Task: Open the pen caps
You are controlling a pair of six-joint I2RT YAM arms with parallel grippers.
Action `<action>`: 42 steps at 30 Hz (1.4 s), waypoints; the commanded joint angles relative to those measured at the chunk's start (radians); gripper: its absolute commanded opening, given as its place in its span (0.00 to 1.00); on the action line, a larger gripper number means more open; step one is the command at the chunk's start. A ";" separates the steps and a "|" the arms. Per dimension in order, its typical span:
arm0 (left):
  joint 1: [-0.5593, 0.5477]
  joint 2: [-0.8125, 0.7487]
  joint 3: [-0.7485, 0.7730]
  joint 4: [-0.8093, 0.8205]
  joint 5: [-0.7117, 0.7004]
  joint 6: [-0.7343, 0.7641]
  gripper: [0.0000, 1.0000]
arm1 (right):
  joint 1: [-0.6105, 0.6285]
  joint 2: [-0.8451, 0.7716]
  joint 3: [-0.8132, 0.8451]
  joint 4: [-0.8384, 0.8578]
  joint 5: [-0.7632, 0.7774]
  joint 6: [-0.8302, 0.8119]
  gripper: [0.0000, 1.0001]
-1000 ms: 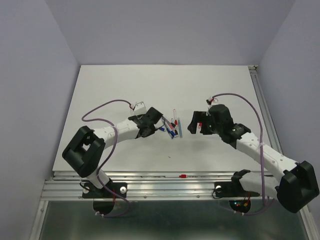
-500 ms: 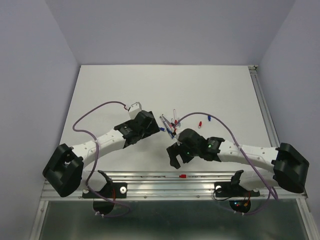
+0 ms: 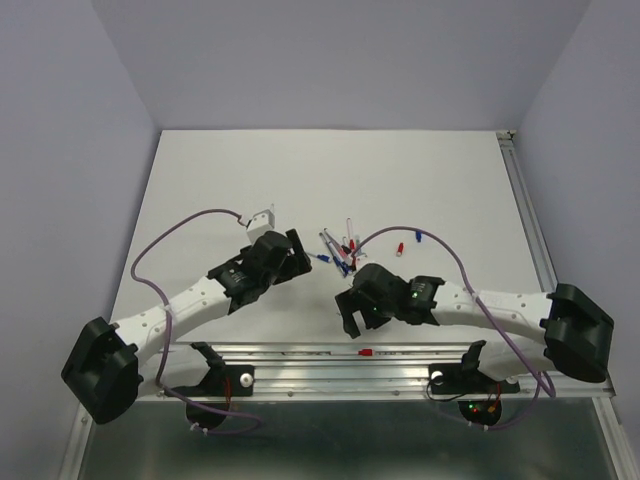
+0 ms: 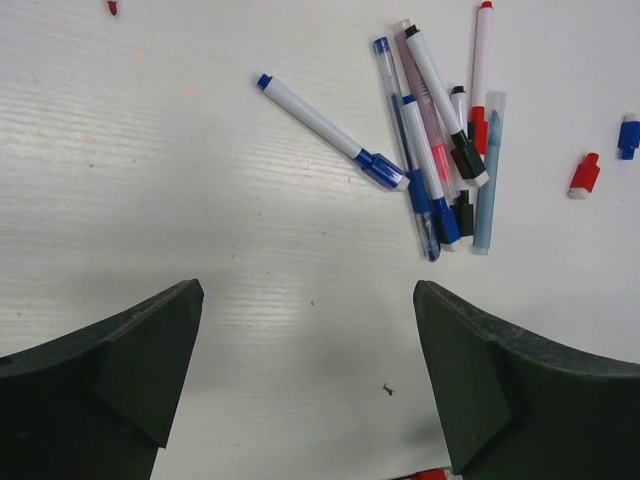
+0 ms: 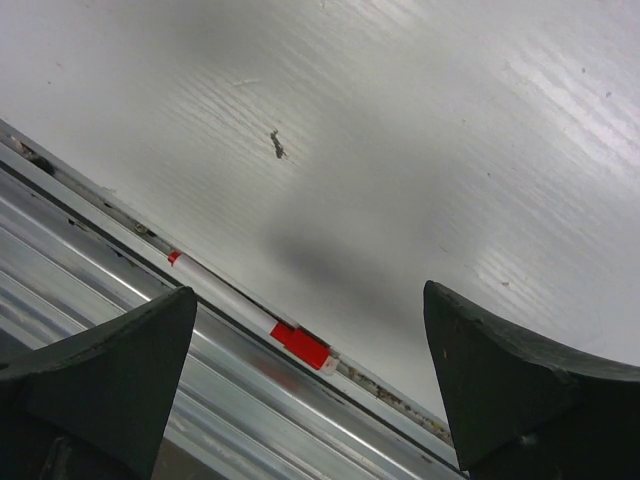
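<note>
The left arm [image 3: 190,300] is lying low, angling forward and inward from its base, with its elbow set out at the far left. The left gripper [image 4: 307,300] is holding its jaws fully spread and empty. The right arm [image 3: 500,305] is lying low and reaching inward, elbow at the far right. The right gripper [image 5: 310,295] is pointing down near the bases, jaws likewise spread wide, gripping nothing.

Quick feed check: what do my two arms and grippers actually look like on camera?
The left arm and right arm are white links with bulky black joint housings. Purple cables loop along both. The left gripper and right gripper have broad matte-black wedge-shaped fingers. A green light glows on the right arm's black wrist housing.
</note>
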 commanded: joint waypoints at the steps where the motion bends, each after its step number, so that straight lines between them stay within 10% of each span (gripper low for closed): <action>1: -0.006 -0.049 -0.033 0.018 -0.006 0.031 0.99 | 0.002 -0.046 0.027 -0.121 -0.019 0.113 0.99; 17: -0.006 -0.069 -0.044 0.045 -0.004 0.068 0.99 | 0.199 0.018 -0.052 -0.206 0.175 0.620 0.87; 42: -0.006 -0.170 -0.081 0.010 -0.020 0.048 0.99 | 0.331 0.222 -0.032 -0.152 0.362 0.770 0.59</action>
